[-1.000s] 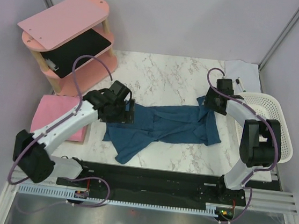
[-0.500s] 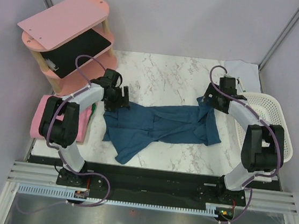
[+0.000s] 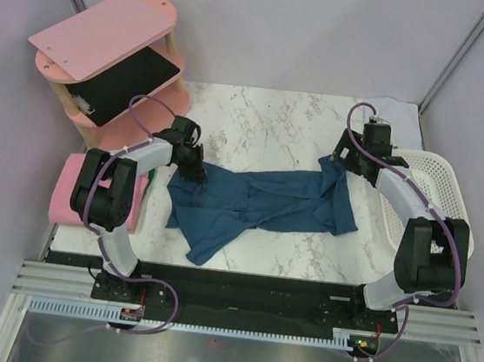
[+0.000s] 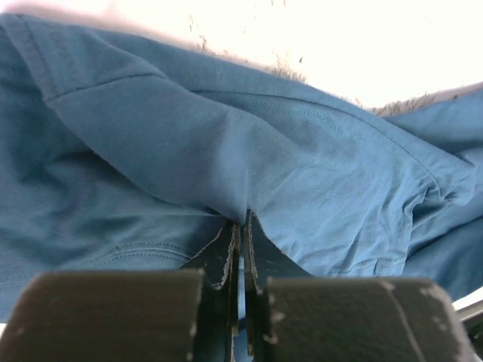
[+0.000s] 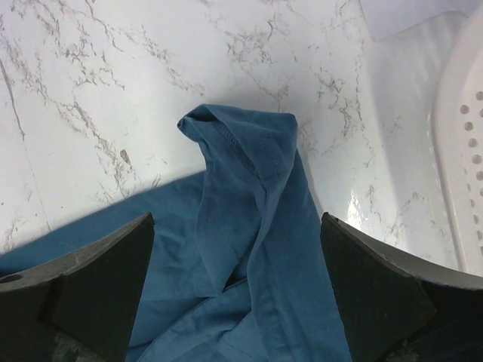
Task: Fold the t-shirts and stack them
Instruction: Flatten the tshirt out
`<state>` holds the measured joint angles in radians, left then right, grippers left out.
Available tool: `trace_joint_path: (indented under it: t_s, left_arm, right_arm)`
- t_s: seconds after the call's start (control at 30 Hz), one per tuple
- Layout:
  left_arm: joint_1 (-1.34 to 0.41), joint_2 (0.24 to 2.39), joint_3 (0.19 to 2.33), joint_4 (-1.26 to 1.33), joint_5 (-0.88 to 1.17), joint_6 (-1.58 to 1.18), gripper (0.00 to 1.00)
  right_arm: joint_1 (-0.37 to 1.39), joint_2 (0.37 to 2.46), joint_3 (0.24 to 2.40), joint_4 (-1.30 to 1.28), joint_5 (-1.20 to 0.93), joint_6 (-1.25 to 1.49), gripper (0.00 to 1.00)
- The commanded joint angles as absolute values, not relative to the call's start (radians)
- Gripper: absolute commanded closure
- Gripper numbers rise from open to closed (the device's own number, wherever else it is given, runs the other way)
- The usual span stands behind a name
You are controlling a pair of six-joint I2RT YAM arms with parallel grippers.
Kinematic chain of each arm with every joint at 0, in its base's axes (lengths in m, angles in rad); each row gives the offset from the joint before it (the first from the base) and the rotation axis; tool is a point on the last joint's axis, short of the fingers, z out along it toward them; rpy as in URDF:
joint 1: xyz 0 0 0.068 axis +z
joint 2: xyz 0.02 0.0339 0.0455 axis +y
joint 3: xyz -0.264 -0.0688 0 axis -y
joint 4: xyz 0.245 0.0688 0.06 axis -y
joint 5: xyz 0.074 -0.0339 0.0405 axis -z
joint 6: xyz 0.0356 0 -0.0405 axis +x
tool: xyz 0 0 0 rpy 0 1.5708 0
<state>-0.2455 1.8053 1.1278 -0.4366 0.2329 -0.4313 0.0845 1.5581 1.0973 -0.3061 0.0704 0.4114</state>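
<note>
Two ends of the blue shirt (image 3: 266, 203) are covered, one by each arm. My left end effector (image 4: 240, 226) is pressed together on a pinch of cloth near the shirt's left end, and the wrist view shows the fabric puckering up into the closed fingers. I judge that grip is there to anchor one corner so the rumpled cloth can be drawn out flat. My right end effector (image 5: 235, 219) is spread wide above the far right tip, a hemmed flap folded over on itself. It holds nothing, and it does not touch the cloth. That placement suits taking the opposite corner. The shirt lies as a crumpled band across the middle of the counter (image 3: 267, 118), reachable by both arms. The pink shirt (image 3: 71, 181) lies folded at the counter's left edge, near the shelf (image 3: 110, 31), probably as the base of the stack. A basket (image 3: 440, 169) sits on the right.
</note>
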Motion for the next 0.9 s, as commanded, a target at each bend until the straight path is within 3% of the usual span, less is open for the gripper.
trace_joint_path:
  t_s: [0.0, 0.4, 0.87]
  left_arm:
    - [-0.245, 1.712, 1.117, -0.406, 0.246, -0.413, 0.98]
    - [-0.218, 1.647, 1.351, -0.557, 0.206, -0.373, 0.98]
    - [-0.216, 1.689, 1.358, -0.548, 0.239, -0.361, 0.98]
  right_arm:
    - [0.081, 1.543, 1.082, -0.288, 0.008, 0.411, 0.02]
    - [0.068, 1.560, 1.000, -0.249, -0.238, 0.512, 0.02]
    - [0.086, 1.479, 0.939, -0.247, -0.328, 0.566, 0.07]
